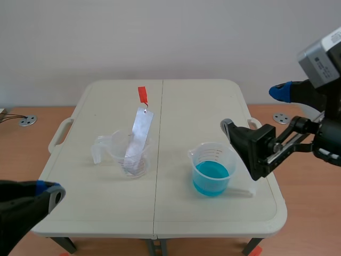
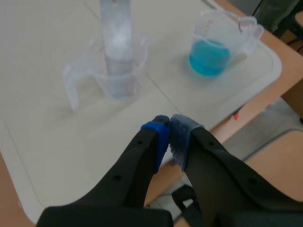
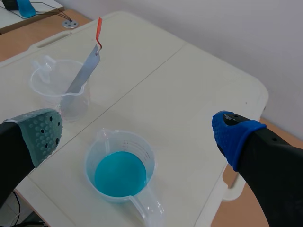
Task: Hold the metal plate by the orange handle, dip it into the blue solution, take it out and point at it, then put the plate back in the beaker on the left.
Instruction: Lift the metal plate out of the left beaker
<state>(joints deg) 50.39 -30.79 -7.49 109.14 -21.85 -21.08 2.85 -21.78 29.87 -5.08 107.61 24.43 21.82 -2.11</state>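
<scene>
- A pale folding table (image 1: 160,213) stood against a plain wall, with a seam running down its middle away from the robot.
- A clear, empty beaker (image 1: 128,154) sat on the left half of the table, with its handle toward the table's left edge.
- The metal plate (image 1: 137,140), a thin silver strip, stood inside that left beaker. Its lower end rested on the bottom, and it leaned against the rim with its upper end tilted toward the far side of the table.
- The orange handle (image 1: 142,95), a small tag, was fixed to the plate's top end, well above the beaker's rim. Nothing was touching it.
- A second clear beaker (image 1: 212,169) sat on the right half, well apart from the first. The blue solution (image 1: 211,176) filled roughly its lower half.
- The left gripper (image 2: 169,137) hung low by the near left corner of the table. Its two padded fingertips were pressed together with nothing between them. The beaker with the plate lay ahead of it, not touched.
- The right gripper (image 3: 138,133) was raised to the right of the blue beaker, with its fingers spread wide and holding nothing. From its own camera, the blue beaker lay below and between the fingers, clear of both pads.
- Two small round metal fittings (image 1: 26,121) lay on the wooden surface, one on each side of the table.
</scene>
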